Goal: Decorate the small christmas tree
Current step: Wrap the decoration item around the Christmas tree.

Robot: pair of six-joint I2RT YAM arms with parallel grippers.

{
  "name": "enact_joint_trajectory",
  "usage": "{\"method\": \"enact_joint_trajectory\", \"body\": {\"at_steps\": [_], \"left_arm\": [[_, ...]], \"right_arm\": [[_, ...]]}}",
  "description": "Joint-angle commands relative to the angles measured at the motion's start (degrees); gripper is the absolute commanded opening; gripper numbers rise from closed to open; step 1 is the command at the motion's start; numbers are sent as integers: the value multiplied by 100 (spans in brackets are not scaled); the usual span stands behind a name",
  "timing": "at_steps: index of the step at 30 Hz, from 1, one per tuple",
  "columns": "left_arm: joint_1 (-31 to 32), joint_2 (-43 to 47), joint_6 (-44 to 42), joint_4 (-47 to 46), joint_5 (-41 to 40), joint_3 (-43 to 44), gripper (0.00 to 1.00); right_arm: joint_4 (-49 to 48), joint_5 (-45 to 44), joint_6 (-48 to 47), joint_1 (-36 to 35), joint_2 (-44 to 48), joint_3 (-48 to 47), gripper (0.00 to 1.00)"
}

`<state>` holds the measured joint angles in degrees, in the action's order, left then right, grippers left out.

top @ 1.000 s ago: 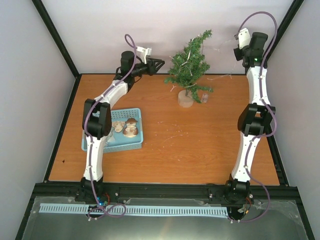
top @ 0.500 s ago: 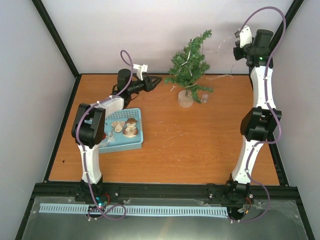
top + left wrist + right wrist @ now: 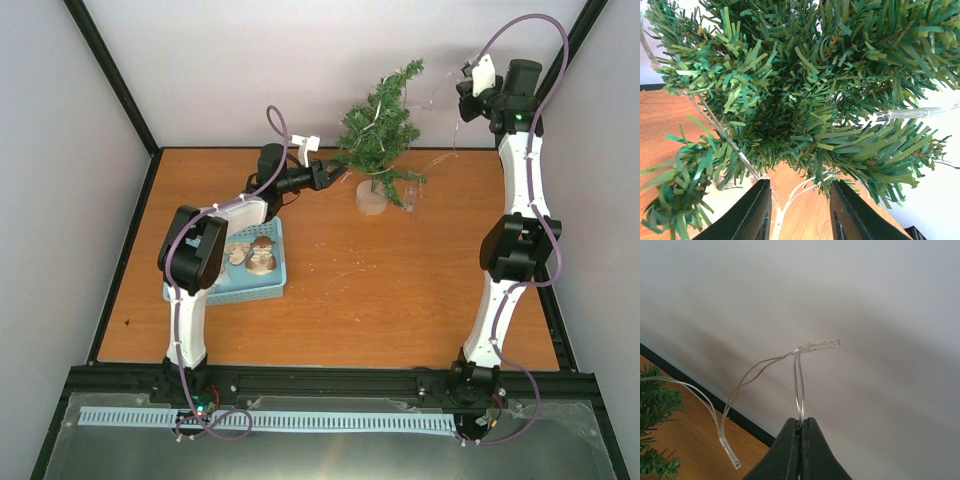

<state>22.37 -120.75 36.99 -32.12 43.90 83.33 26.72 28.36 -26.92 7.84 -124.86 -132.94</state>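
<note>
The small christmas tree [image 3: 380, 125] stands at the back middle of the table on a round pale base [image 3: 371, 201]; its green needles [image 3: 805, 85] fill the left wrist view. A clear light string [image 3: 799, 385] with small bulbs runs through its branches [image 3: 910, 114]. My left gripper [image 3: 334, 172] is open right at the tree's lower left branches, with a strand of wire [image 3: 790, 200] lying between its fingers. My right gripper [image 3: 462, 88] is high at the back right, shut on the light string [image 3: 440, 100], which hangs from it towards the tree.
A blue basket [image 3: 275, 286] with round brown ornaments [image 3: 261, 258] sits left of centre under the left arm. A small clear object [image 3: 410, 194] lies right of the tree base. Black frame posts and white walls close in the back.
My left gripper has moved right and down to the tree's lower branches. My right gripper has risen slightly and shifted left with the light string.
</note>
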Motion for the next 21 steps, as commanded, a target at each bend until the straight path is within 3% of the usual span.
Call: {"method": "enact_joint_trajectory", "body": {"at_steps": [1, 12, 21], "left_arm": [[29, -72, 187, -78, -61, 106, 34], [78, -64, -15, -33, -201, -192, 39], [151, -327, 679, -755, 142, -227, 41]], "right_arm": [[-192, 106, 64, -38, 93, 9, 3], [-195, 128, 39, -44, 136, -5, 3], [-174, 90, -15, -40, 157, -5, 3]]}}
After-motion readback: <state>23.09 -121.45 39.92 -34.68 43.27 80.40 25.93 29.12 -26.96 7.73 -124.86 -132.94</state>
